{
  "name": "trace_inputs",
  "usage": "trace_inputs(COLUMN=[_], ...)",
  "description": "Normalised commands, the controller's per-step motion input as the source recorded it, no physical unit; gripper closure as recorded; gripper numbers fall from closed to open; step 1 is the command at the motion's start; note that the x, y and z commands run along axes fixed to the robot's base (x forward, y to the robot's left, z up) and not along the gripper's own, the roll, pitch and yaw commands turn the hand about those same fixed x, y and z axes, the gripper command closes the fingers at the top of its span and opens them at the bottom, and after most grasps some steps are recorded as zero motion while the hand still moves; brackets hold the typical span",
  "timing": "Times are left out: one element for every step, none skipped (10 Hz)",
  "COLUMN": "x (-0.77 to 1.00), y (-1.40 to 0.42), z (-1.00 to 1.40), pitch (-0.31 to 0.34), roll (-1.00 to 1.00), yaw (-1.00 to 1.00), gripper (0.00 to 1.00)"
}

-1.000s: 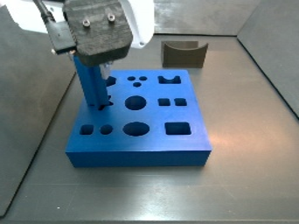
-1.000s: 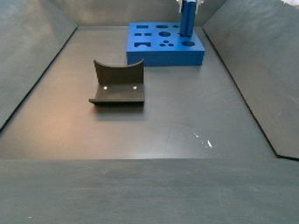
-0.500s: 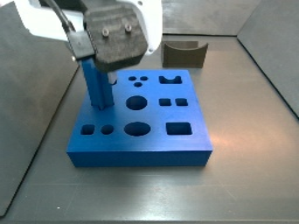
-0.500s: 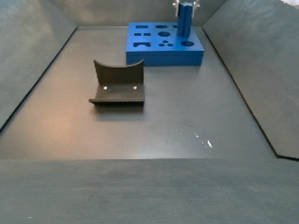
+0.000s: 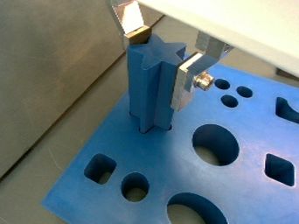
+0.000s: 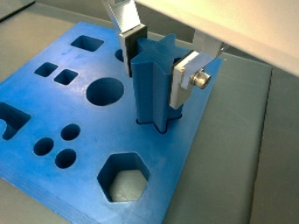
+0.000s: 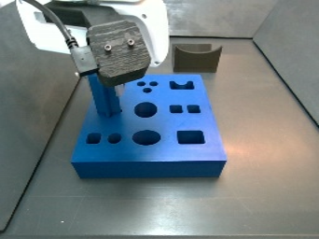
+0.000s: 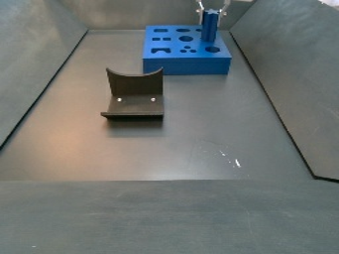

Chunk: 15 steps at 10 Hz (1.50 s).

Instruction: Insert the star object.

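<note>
Gripper with fingers closed on the star object, which stands upright in a hole of the blue block, as both wrist views show; a side view adds the dark curved piece well apart.

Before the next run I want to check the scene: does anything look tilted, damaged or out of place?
Nothing stands out. The star object stands upright with its foot in a hole of the blue block, between the gripper fingers. The dark curved piece lies apart on the floor.
</note>
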Motion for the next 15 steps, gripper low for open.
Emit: trace_inputs(x=[-0.03, 0.0, 0.0, 0.0, 0.0, 0.0, 0.0, 0.0, 0.0, 0.0, 0.0, 0.0, 0.0, 0.4, 0.43], y=[0.02, 0.0, -0.01, -0.01, -0.02, -0.05, -0.16, -0.18, -0.19, -0.23, -0.26, -0.28, -0.25, -0.05, 0.0], z=[-0.71, -0.81, -0.95, -0.95, -0.98, -1.0, -1.0, -1.0, -1.0, -1.0, -1.0, -1.0, -1.0, -1.0, -1.0], pitch=[-0.197, -0.136, -0.067, -0.071, -0.077, -0.07, -0.051, -0.039, -0.027, -0.02, -0.014, -0.011, -0.014, -0.004, 0.0], roll=[0.18, 0.2, 0.2, 0.2, 0.19, 0.16, 0.14, 0.12, 0.11, 0.09, 0.07, 0.06, 0.06, 0.02, 0.05], yaw=[0.02, 0.0, 0.0, 0.0, 0.0, 0.0, 0.0, 0.0, 0.0, 0.0, 0.0, 0.0, 0.0, 0.0, 0.0], gripper=[1.0, 1.0, 1.0, 1.0, 1.0, 1.0, 1.0, 1.0, 1.0, 1.0, 1.0, 1.0, 1.0, 1.0, 1.0])
